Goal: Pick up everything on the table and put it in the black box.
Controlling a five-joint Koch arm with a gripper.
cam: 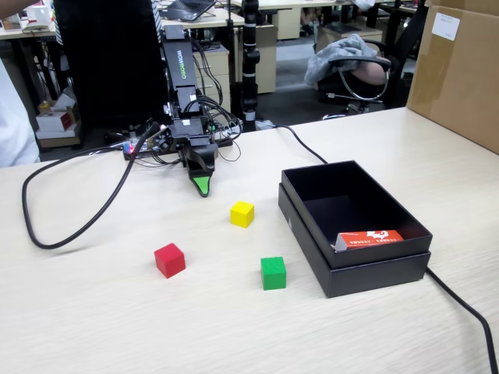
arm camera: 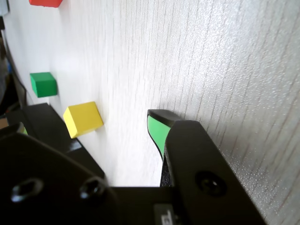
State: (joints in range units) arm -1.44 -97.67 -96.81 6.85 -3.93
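The claw (cam: 203, 187) points down at the table (cam: 93, 312), its green tip low over the wood, holding nothing; only one jaw tip shows clearly in either view, so whether it is released or clenched cannot be told. In the fixed view the yellow cube (cam: 242, 213) sits near the claw at about four o'clock. The red cube (cam: 169, 259) lies farther off at seven o'clock, the green cube (cam: 273, 273) at five o'clock. The black box (cam: 355, 269) stands at four o'clock, beyond the yellow cube, with an orange-red carton (cam: 370, 238) inside.
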